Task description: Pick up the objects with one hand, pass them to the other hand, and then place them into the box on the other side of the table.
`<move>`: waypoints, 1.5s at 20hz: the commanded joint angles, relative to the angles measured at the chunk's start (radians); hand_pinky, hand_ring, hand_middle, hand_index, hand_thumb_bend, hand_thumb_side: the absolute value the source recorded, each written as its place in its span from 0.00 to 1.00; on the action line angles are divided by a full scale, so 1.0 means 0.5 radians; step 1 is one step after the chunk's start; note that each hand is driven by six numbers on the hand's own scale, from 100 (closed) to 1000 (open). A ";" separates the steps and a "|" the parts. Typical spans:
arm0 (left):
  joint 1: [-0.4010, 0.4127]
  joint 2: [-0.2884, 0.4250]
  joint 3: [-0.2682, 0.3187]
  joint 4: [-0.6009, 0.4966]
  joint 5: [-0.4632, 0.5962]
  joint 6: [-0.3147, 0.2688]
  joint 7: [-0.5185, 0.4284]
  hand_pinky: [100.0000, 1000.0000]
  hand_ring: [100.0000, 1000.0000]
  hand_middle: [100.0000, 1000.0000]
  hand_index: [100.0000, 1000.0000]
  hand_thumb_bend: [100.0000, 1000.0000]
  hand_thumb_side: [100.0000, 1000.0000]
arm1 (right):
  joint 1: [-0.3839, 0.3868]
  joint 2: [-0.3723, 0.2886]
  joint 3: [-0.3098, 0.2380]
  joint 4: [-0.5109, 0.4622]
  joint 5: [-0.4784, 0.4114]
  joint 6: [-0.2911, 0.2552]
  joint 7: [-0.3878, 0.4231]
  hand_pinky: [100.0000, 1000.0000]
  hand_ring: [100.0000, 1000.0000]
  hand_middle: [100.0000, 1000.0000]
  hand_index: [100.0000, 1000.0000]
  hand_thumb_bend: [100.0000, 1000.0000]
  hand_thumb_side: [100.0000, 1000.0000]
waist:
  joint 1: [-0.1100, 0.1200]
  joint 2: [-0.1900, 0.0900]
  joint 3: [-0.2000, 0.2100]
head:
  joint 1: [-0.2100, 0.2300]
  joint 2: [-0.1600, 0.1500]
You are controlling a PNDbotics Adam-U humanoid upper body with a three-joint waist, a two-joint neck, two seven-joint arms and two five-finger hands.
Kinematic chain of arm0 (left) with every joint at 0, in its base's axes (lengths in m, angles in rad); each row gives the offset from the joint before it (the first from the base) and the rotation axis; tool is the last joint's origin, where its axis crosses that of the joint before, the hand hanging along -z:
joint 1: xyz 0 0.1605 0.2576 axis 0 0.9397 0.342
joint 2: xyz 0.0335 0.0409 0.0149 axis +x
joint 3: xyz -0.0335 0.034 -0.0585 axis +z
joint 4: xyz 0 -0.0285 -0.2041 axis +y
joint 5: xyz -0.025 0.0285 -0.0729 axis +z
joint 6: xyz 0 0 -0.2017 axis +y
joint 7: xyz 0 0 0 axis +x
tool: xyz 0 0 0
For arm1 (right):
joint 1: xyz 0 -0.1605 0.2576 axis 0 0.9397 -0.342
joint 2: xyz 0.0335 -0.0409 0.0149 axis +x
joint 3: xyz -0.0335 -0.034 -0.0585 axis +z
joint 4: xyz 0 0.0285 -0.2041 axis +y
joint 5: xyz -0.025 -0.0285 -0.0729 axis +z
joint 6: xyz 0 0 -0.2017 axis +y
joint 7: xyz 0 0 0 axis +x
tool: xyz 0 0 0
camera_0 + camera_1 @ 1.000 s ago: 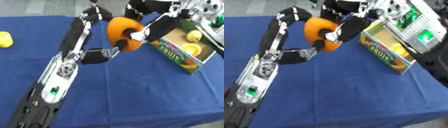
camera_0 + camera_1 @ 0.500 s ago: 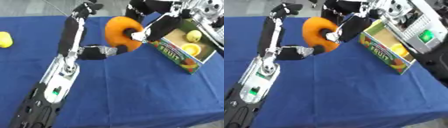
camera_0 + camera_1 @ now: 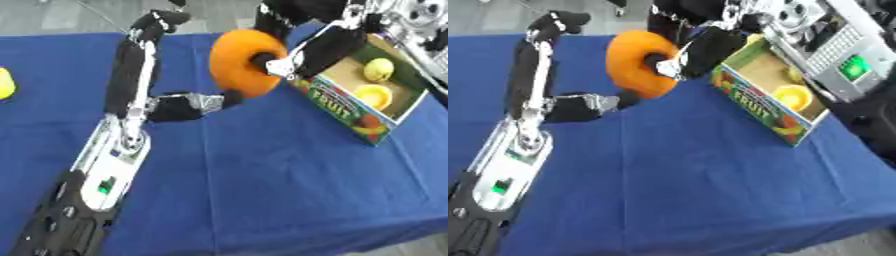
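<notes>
Gripping orange ring (image 3: pixel 245 67), right hand (image 3: pixel 278 64) fingers on its front and back, beside box (image 3: pixel 372 112)

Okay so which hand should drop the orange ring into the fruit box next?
The right hand. Its fingers already grip the orange ring, close beside the fruit box, while the left hand sits to the left of the ring.

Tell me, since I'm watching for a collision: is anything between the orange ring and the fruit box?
Nothing visible stands between them. The orange ring is up off the blue table, in the right hand, just left of the fruit box. The box is open on top, with a yellow fruit and a yellow bowl inside.
</notes>
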 commanded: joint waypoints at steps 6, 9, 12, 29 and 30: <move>0.068 0.300 0.073 -0.157 0.185 0.015 -0.140 0.77 0.66 0.63 0.74 0.76 0.56 | 0.143 -0.279 -0.215 -0.019 -0.135 0.005 -0.202 0.56 0.56 0.31 0.43 0.02 0.00 | 0.014 -0.038 0.009 | -0.052 -0.007; 0.109 0.412 0.116 -0.269 0.216 0.022 -0.158 0.77 0.65 0.63 0.73 0.76 0.55 | 0.259 -0.377 -0.308 -0.019 -0.250 0.002 -0.310 0.56 0.57 0.31 0.44 0.00 0.00 | 0.020 -0.037 0.016 | -0.063 -0.013; 0.169 0.518 0.176 -0.375 0.275 0.051 -0.136 0.77 0.64 0.62 0.72 0.75 0.54 | 0.383 -0.452 -0.402 -0.019 -0.387 -0.013 -0.434 0.56 0.58 0.32 0.44 0.00 0.00 | 0.023 -0.031 0.018 | -0.092 -0.021; 0.522 0.797 0.544 -0.711 0.800 0.182 0.382 0.74 0.60 0.59 0.70 0.63 0.53 | 0.889 -0.687 -0.707 0.006 -0.815 -0.144 -1.093 0.60 0.65 0.34 0.46 0.00 0.00 | 0.038 0.023 0.040 | -0.216 -0.126; 0.533 0.797 0.556 -0.721 0.812 0.181 0.406 0.74 0.59 0.58 0.69 0.62 0.53 | 0.901 -0.688 -0.711 0.033 -0.830 -0.148 -1.127 0.60 0.65 0.34 0.46 0.00 0.00 | 0.040 0.028 0.044 | -0.219 -0.138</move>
